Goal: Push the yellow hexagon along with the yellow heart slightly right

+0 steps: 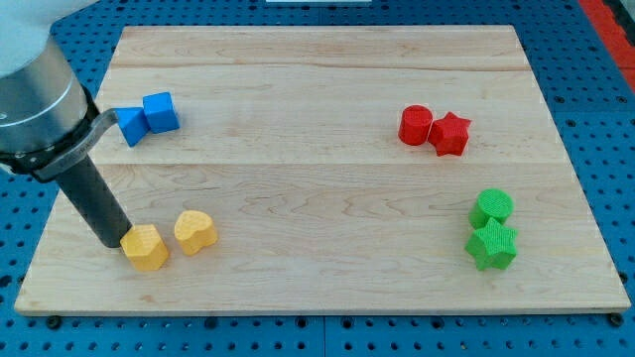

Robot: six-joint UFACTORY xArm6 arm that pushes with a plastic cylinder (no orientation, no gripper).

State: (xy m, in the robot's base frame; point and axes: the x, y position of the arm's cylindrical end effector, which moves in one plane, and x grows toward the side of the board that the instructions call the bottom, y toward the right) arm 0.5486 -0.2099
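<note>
The yellow hexagon (146, 248) lies near the view's bottom left of the wooden board. The yellow heart (195, 231) lies just to its right, a small gap between them. My tip (112, 241) rests on the board at the hexagon's left side, touching or nearly touching it. The dark rod slants up and to the view's left from there.
A blue cube (161, 112) and a blue block (130, 125) sit at the upper left. A red cylinder (416, 125) and red star (449, 134) sit at the upper right. A green cylinder (492, 207) and green star (492, 245) sit at the lower right. The board's (317, 288) left edge is close to my tip.
</note>
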